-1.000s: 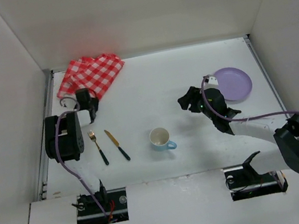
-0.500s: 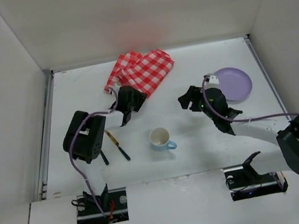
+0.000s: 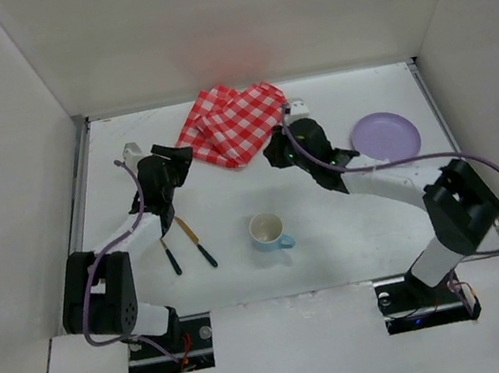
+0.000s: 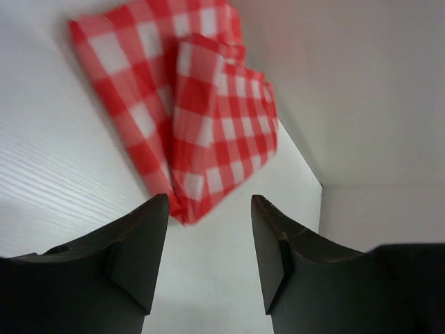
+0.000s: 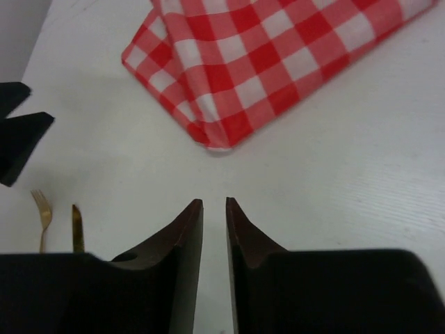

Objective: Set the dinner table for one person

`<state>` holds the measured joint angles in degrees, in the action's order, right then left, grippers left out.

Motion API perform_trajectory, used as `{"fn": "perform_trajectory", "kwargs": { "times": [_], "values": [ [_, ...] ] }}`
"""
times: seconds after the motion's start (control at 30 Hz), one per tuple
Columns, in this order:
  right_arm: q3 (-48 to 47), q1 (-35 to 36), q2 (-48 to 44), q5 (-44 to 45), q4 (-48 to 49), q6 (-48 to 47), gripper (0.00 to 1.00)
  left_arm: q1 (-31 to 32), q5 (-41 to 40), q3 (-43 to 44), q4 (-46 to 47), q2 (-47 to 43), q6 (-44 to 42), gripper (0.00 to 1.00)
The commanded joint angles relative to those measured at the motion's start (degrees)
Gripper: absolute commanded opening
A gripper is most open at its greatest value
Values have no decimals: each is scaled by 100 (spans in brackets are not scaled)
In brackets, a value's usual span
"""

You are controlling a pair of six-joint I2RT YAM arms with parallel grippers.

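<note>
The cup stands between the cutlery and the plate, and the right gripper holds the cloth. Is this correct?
Not quite. The right gripper holds nothing: in the right wrist view its fingers are nearly closed just short of the cloth. The cup does stand between the cutlery and the plate.

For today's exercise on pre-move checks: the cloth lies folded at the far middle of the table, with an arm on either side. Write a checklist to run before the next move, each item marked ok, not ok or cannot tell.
1. Left gripper empty, jaws apart: ok.
2. Right gripper empty, jaws nearly closed: ok.
3. Cloth flat on the table, free of both grippers: ok.
4. Cloth spread out for a place setting: not ok, it is folded.
5. Cup, fork and knife clear of both arms: ok.
6. Plate clear of the right arm: cannot tell, the cable crosses near its edge.
</note>
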<state>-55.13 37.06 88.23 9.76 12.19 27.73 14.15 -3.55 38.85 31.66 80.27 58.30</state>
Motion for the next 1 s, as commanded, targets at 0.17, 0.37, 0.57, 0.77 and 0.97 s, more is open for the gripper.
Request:
{"fn": "perform_trajectory", "kwargs": {
  "times": [0.17, 0.37, 0.57, 0.77, 0.97],
  "values": [
    [-3886, 411, 2424, 350, -2165, -997, 72, -944, 363, 131, 156, 1208, 699, 47],
    [-6874, 526, 4428, 1000, -3615, -1699, 87, -1103, 776, 518, 691, 2254, 1148, 47],
    [-10248, 649, 6475, 1212, -5057, -2201, 92, -1200, 953, 545, 877, 2494, 1324, 46],
    [-11926, 640, 7560, 1134, -5508, -2123, 88, -1297, 918, 597, 824, 2528, 1324, 46],
    [-11766, 640, 7622, 1203, -5420, -2043, 59, -1086, 821, 1194, 499, 3055, 1219, 46]
  ]
}}
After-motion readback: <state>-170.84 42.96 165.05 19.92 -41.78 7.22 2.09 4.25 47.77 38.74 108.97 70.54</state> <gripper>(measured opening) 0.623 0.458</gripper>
